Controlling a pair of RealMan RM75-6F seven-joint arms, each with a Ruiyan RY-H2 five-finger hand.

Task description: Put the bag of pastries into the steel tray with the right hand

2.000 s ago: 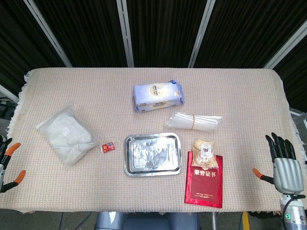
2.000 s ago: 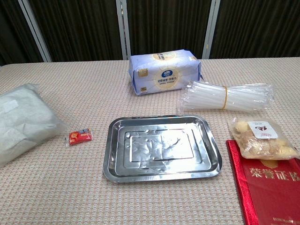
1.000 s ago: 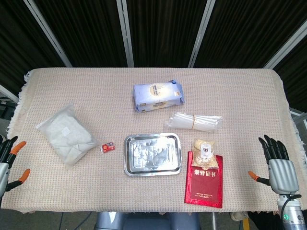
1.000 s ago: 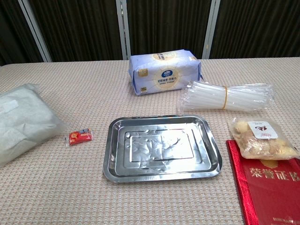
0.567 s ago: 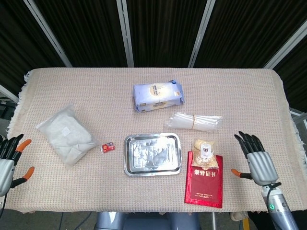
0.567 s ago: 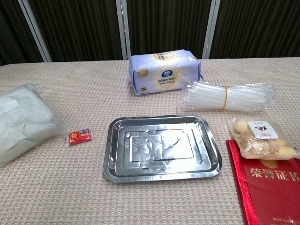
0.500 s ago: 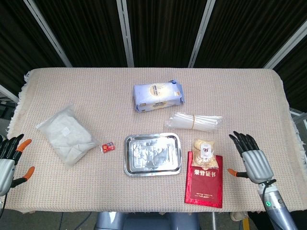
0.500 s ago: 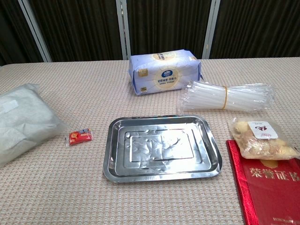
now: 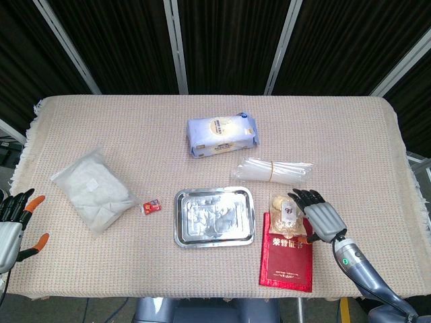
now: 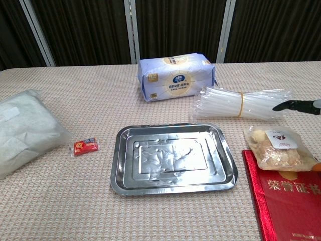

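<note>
Pastries in a clear bag, the bag of pastries (image 9: 285, 210), lie on the desk (image 9: 350, 141) just right of the steel tray (image 9: 214, 216), with the near end of the bag resting on the top edge of a red certificate folder (image 9: 287, 258). The right hand (image 9: 319, 216) hovers just beside the bag on its right, fingers (image 9: 304, 196) spread and holding nothing; from the chest view only a dark finger and the orange thumb tip show at the frame's edge, so whether they touch the film is hard to say. The left hand (image 9: 13, 225) sits off the desk's near left corner, fingers apart and empty.

The bag looks light and soft, its film likely slippery and loose around crumbly contents, so a hard squeeze could crush them. A gentle hold across the bag's middle, or on the slack film at an end, seems best, with care not to drag the folder along.

The desk wears a woven beige cloth (image 9: 101, 128) that should give some friction. Also on it are a blue tissue pack (image 9: 222, 135), a banded bundle of clear tubes (image 9: 273, 171), a pale plastic pouch (image 9: 93, 188) and a small red sachet (image 9: 152, 207). Behind stand dark curtained panels with pale frames.
</note>
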